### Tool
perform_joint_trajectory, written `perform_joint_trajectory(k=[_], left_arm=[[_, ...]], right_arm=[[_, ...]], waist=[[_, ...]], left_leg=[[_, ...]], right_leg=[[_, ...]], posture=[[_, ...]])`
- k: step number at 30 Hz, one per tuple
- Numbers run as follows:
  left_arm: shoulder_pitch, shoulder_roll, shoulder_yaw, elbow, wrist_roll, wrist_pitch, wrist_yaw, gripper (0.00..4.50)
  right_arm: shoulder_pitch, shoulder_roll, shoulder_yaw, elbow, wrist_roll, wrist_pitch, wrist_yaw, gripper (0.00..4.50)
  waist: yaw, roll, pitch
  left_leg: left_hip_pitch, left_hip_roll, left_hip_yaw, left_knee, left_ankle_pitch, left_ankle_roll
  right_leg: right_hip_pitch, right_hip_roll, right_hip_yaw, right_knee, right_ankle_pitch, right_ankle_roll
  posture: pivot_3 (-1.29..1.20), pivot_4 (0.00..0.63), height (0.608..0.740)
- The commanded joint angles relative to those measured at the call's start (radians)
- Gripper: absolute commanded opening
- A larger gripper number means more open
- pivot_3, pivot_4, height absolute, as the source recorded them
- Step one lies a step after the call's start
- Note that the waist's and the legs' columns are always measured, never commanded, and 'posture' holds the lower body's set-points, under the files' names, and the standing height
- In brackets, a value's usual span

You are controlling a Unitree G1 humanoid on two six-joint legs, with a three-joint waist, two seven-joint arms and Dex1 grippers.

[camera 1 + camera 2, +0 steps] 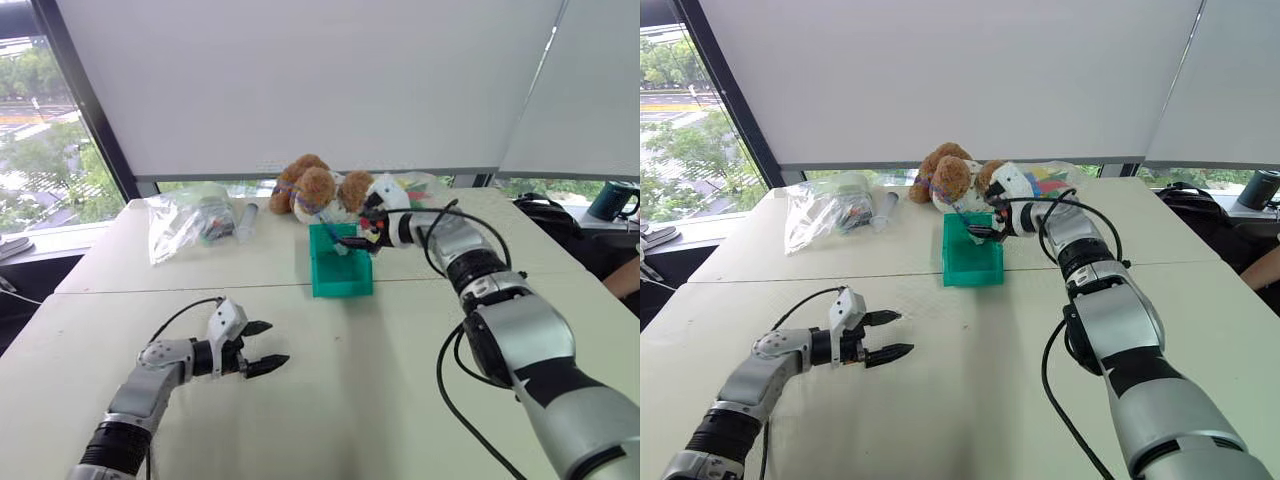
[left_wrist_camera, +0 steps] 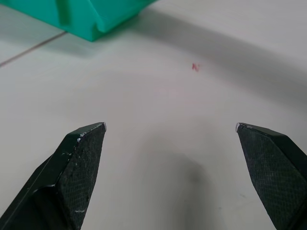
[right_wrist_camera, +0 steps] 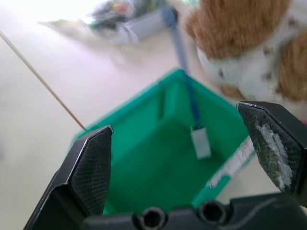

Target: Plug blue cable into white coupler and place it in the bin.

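The teal-green bin [image 1: 340, 272] stands at mid-table in front of a teddy bear. In the right wrist view the blue cable [image 3: 187, 86] runs down over the bin's [image 3: 144, 163] back wall. Its end meets the white coupler [image 3: 201, 143], which lies inside the bin. My right gripper [image 1: 360, 236] hovers just above the bin's back right part, open, with nothing between its fingers. My left gripper [image 1: 266, 347] stands open and empty low over the bare table, nearer to me and left of the bin. In its wrist view its fingertips [image 2: 91, 132] frame bare tabletop.
A brown and white teddy bear [image 1: 315, 185] sits right behind the bin. A clear plastic bag [image 1: 185, 220] and a grey tube [image 1: 247, 218] lie at the back left. Another clear bag with colourful parts [image 1: 1045, 180] lies behind my right gripper. A window runs along the far table edge.
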Motion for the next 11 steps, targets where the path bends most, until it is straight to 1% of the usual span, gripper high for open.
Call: perform_joint_trajectory(k=[1, 5, 7, 9, 11], left_arm=[[0.007, 0.031, 0.051, -0.089, -0.053, 0.069, 0.019, 4.50], [0.014, 0.057, 0.085, -0.147, -0.094, 0.127, 0.038, 4.50], [0.007, 0.066, 0.108, -0.174, -0.122, 0.160, 0.049, 4.50], [-0.003, 0.074, 0.127, -0.196, -0.143, 0.183, 0.063, 4.50], [-0.010, 0.083, 0.146, -0.219, -0.165, 0.210, 0.076, 4.50]], right_arm=[[0.123, -0.075, -0.050, -0.351, 0.076, 0.162, 0.074, 4.48], [0.438, -0.190, -0.112, -0.931, 0.188, 0.466, 0.085, 4.48], [0.573, -0.243, -0.156, -1.149, 0.246, 0.578, 0.079, 4.48], [0.685, -0.286, -0.205, -1.306, 0.298, 0.668, 0.063, 4.48], [0.772, -0.315, -0.259, -1.416, 0.343, 0.746, 0.038, 4.48]], waist=[[0.006, 0.000, 0.000], [0.010, 0.000, 0.000], [0.009, 0.000, 0.001], [0.006, 0.000, 0.003], [0.005, -0.001, 0.004]], left_leg=[[0.000, 0.000, -0.001, 0.000, 0.000, 0.000], [-0.001, -0.001, -0.003, 0.000, 0.000, 0.000], [-0.001, -0.001, -0.002, 0.000, 0.000, 0.000], [-0.001, -0.001, -0.002, 0.001, 0.000, 0.000], [0.000, -0.001, -0.002, 0.002, 0.000, 0.000]], right_leg=[[0.001, 0.000, 0.000, 0.000, 0.000, 0.000], [0.002, -0.001, 0.000, -0.001, 0.000, 0.000], [0.001, -0.001, 0.000, -0.001, 0.000, 0.000], [0.001, -0.001, 0.000, -0.001, 0.000, 0.000], [0.001, 0.000, 0.000, 0.000, 0.000, 0.000]], posture=[[0.00, 0.150, 0.740], [0.00, 0.150, 0.740], [0.00, 0.150, 0.740], [0.00, 0.150, 0.740], [0.00, 0.150, 0.740]])
